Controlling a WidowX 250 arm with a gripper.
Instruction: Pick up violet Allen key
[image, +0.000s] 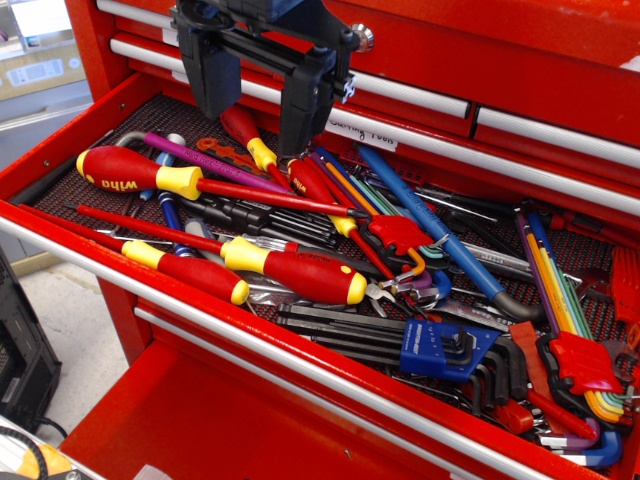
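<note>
Your gripper (258, 95) is hovering with jaws spread open and empty. The violet Allen key (215, 163) is lying just below them — half-buried under the red screwdrivers (170, 178). Descending, you're risking pinching the screwdriver handle (245, 135) between the jaws instead.

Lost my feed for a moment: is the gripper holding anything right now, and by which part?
Nothing is held. The gripper hangs open above the drawer, with empty space between its fingers. The violet Allen key lies below among the screwdrivers, untouched.
</note>
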